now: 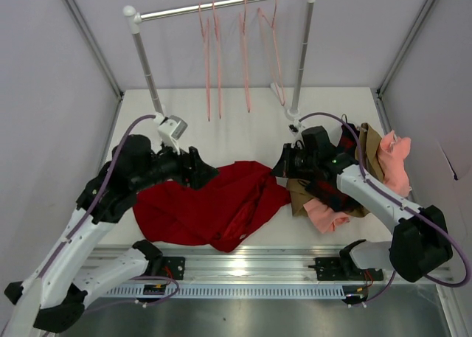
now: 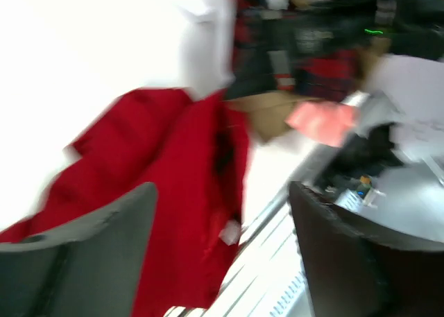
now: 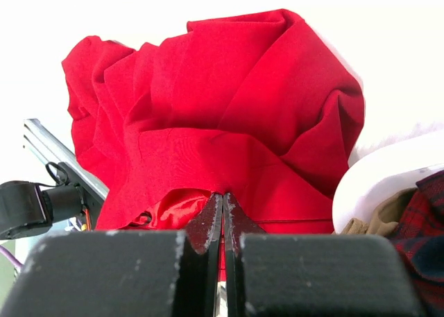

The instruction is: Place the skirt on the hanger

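The deep-red skirt [image 1: 214, 204] lies crumpled on the white table between the arms. It also shows in the left wrist view [image 2: 159, 164] and the right wrist view [image 3: 229, 102]. My right gripper [image 1: 284, 164] is at the skirt's right edge, and in its wrist view the gripper [image 3: 223, 195] is shut with red cloth pinched between the tips. My left gripper [image 1: 203, 171] hangs over the skirt's upper left edge; in its blurred wrist view the gripper [image 2: 222, 261] is open and empty. Several salmon-pink wire hangers [image 1: 208, 64] hang on the rail at the back.
The rack's rail [image 1: 221, 5] stands on two posts [image 1: 147, 64] at the back. A pile of clothes lies under and right of the right arm: plaid [image 1: 332, 193], tan [image 1: 299, 197] and salmon-pink [image 1: 394, 160]. The metal front rail [image 1: 243, 267] runs along the near edge.
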